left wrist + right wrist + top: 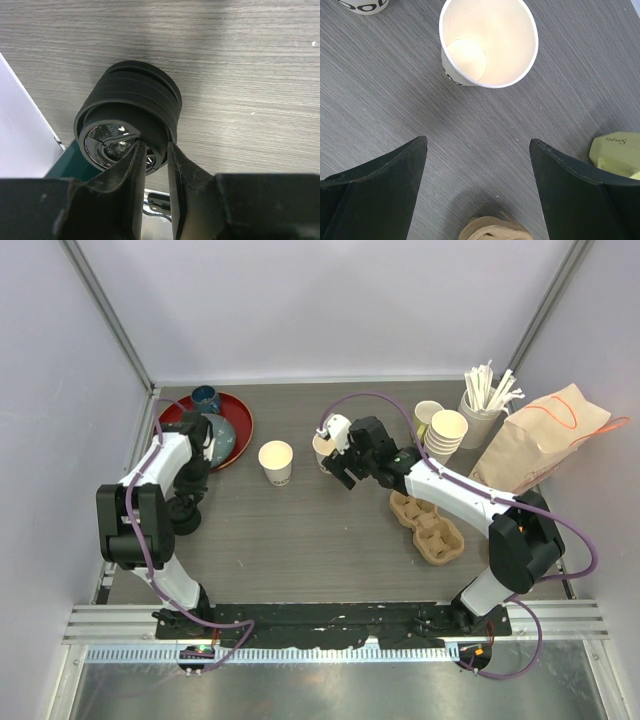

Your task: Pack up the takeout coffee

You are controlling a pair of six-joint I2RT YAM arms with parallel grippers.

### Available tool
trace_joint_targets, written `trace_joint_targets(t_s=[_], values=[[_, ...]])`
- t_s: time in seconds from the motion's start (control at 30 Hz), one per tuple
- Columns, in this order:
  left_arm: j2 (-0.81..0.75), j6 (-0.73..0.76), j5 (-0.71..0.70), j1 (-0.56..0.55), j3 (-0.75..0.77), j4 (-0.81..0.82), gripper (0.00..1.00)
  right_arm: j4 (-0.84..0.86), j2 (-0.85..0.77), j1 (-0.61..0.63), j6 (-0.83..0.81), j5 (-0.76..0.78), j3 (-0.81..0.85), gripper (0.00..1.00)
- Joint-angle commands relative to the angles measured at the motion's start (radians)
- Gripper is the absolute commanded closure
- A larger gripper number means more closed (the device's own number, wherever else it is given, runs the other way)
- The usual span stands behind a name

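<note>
Packing looks barely begun: one cup [275,462] and a second cup [487,42] stand lidless mid-counter, the carrier [428,525] empty; left gripper [154,150], nearly closed, pinches the top lid [92,117] near the left edge; right gripper [477,141] hangs wide open above the second cup.

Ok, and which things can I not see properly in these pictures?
Top view: the right gripper covers most of one cup.
Left wrist view: the left gripper straddles the rim of the lids. Whether it pinches the rim is unclear, and so is the number of lids.
Right wrist view: the top edge cuts off the print on another cup, and the right edge cuts off a yellow-green thing.
</note>
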Motion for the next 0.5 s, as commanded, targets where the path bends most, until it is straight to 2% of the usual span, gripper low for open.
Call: trace_joint_targets(t_s=[0.0,0.07,0.13,0.3,0.47], values=[[0.004,-0.013,-0.016,0.002,0.009,0.028,0.74,0.028,-0.016,-0.001,-0.016,0.007,0.031,0.12],[0.003,-0.01,-0.015,0.002,0.006,0.028,0.75,0.028,-0.018,-0.002,-0.019,0.005,0.029,0.12],[0.007,-0.008,-0.019,0.002,0.002,0.027,0.8,0.028,-0.021,-0.001,-0.02,0.006,0.027,0.12],[-0.01,-0.008,-0.02,0.002,0.005,0.011,1.0,0.028,-0.019,-0.002,-0.022,0.007,0.027,0.12],[-0.06,-0.008,-0.003,0.002,0.009,-0.015,1.0,0.023,-0.019,-0.001,-0.023,0.007,0.029,0.12]])
